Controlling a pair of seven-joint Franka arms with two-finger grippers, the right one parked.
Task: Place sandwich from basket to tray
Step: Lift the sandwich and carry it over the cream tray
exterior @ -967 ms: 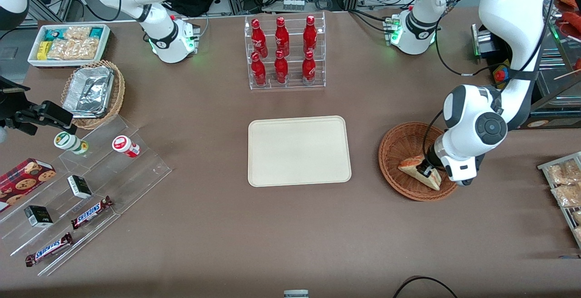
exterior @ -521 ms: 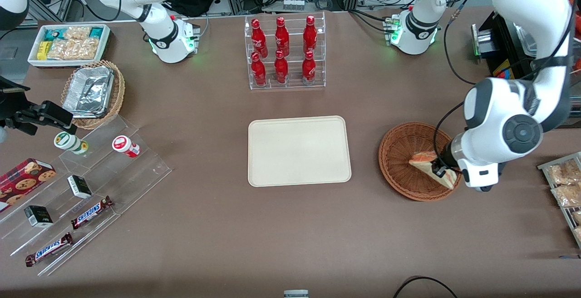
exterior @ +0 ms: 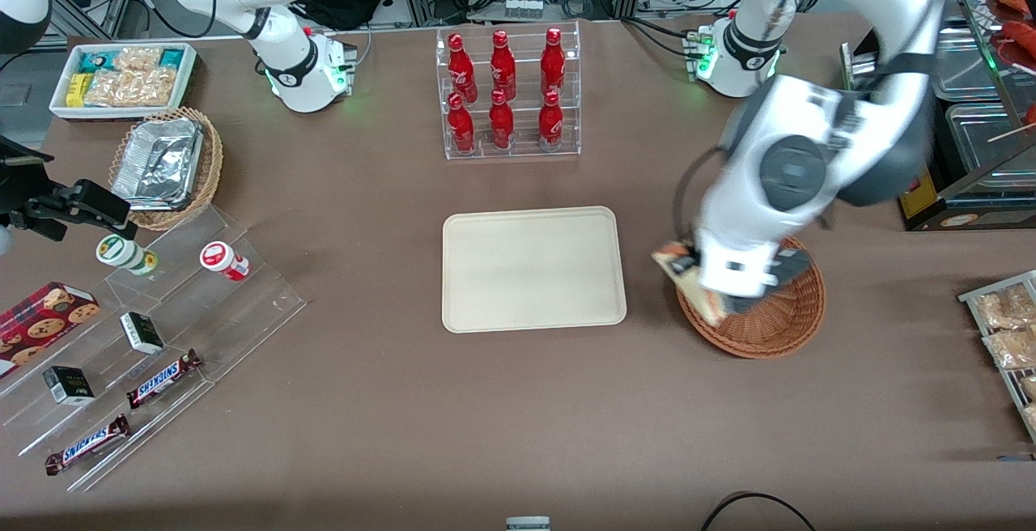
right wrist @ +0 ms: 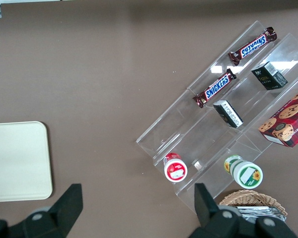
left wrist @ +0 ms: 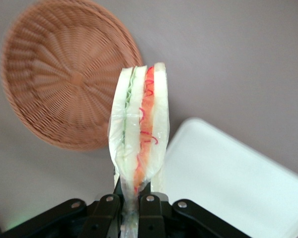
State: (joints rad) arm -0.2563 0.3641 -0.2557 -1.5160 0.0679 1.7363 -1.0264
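My left gripper [exterior: 694, 284] is shut on the sandwich [exterior: 686, 274], a wrapped triangular wedge with orange and green filling. It holds the sandwich in the air above the basket's [exterior: 777, 330] rim, on the side toward the cream tray [exterior: 533, 269]. In the left wrist view the sandwich [left wrist: 138, 134] stands up from the gripper [left wrist: 130, 203], pinched at its wrapped end. The reddish-brown basket [left wrist: 59, 84] below it holds nothing, and a corner of the tray [left wrist: 228, 178] shows beside it. The tray is bare.
A clear rack of red bottles [exterior: 506, 92] stands farther from the front camera than the tray. Snack packets [exterior: 1004, 329] lie at the working arm's end. A clear stepped shelf [exterior: 154, 329] with candy bars, a tan foil-lined basket [exterior: 166, 165] and a white snack bin [exterior: 121, 78] are at the parked arm's end.
My gripper has lifted the sandwich out of the basket and carried it toward the tray. The basket is now without the sandwich.
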